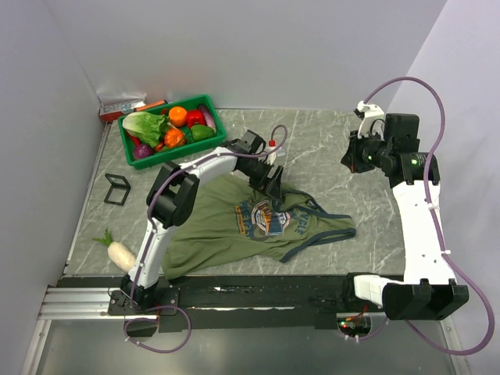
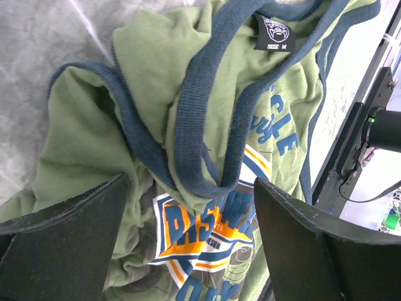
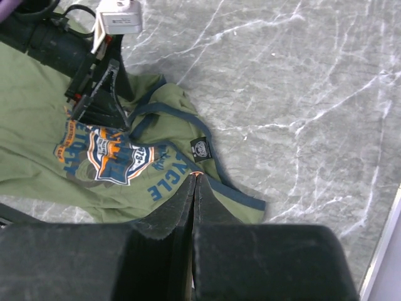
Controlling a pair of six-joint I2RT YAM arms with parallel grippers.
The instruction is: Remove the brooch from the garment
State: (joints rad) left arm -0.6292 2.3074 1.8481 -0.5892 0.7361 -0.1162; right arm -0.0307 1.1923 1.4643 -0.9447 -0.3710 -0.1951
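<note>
Top external: garment [image 1: 258, 223] lies crumpled on the marble table [image 1: 328, 141], centre-front. Left gripper [image 1: 275, 181] is down at its upper edge, by the neckline. Right gripper [image 1: 351, 158] is held off to the right, clear of the cloth. Green basket [image 1: 209, 109] of vegetables is back left, black frame [image 1: 117, 189] at the left, white radish [image 1: 121, 254] front left.

Left wrist: fingers [image 2: 69, 244] are spread wide and grip nothing. They sit either side of the navy trim [image 2: 188, 119] and the top of the orange-and-blue graphic [image 2: 207, 232]. Black size label [image 2: 274, 32] is at the top.

Right wrist: fingers are pressed together. The brooch [image 3: 197, 175] shows only as a tiny pinkish-orange speck pinched at the tips, shape too small to tell. The garment lies below, left of centre.
</note>
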